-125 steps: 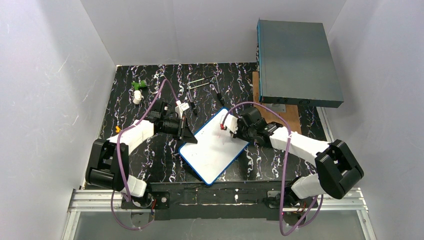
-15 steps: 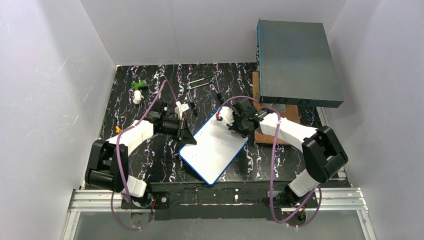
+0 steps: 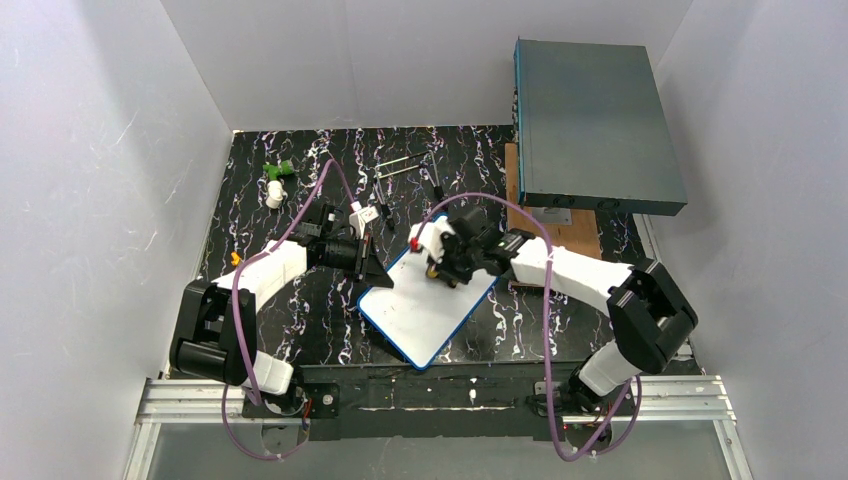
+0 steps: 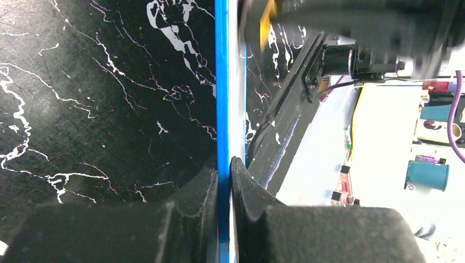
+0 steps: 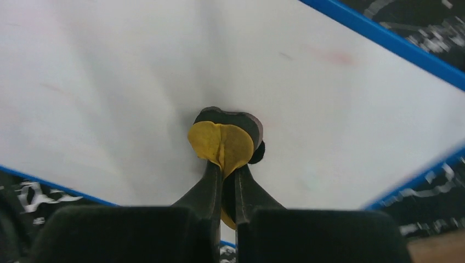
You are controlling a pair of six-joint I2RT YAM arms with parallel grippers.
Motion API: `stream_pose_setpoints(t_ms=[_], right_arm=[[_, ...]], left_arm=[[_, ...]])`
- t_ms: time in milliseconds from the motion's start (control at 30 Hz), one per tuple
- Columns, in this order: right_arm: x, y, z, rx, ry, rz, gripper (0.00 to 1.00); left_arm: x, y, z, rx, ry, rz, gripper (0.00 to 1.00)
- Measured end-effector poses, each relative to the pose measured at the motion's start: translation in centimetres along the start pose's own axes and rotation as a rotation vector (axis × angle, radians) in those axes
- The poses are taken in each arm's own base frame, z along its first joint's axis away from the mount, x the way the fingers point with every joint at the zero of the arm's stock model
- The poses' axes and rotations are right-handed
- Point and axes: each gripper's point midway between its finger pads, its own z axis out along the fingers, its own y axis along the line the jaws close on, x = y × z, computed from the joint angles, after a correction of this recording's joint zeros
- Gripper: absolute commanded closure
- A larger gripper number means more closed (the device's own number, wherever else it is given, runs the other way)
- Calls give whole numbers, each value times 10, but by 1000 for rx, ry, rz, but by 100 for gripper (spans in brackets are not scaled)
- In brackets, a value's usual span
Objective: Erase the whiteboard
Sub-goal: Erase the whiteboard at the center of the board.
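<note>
We see one whiteboard (image 3: 425,310) set askew at the middle of the black marbled table (image 3: 300,330). Our left gripper (image 4: 224,167) is clamped on its blue frame (image 4: 221,82). Our right gripper (image 5: 224,175) pinches one yellow pad (image 5: 219,143), pressing it against the white face. One grey box (image 3: 595,110) sits at the far right.

We see the whiteboard (image 3: 430,300) smooth and glossy, framed in blue plastic; the yellow pad (image 5: 222,143) looks soft and matt, the marbled tabletop (image 3: 470,160) matt.
</note>
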Motion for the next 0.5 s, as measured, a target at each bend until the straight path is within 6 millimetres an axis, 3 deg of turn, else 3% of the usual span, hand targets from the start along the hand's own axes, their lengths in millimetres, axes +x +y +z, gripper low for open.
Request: stream_pose_setpoints(t_ms=[100,167,267,500], right_arm=[[22,-43,-15,131,12,76,99],[34,-59,-21,193,26,96,99],[43,-65,-24,231,39,92,99],[40,-65,-24,239,33,84,99]], left_arm=[[-1,-2,0,9,-2,6,100],[-1,-4,-1,14,-3,12,100],[-1,-6,0,15,-5,19,100],[-2,-7,-1,16,-10,24,100]])
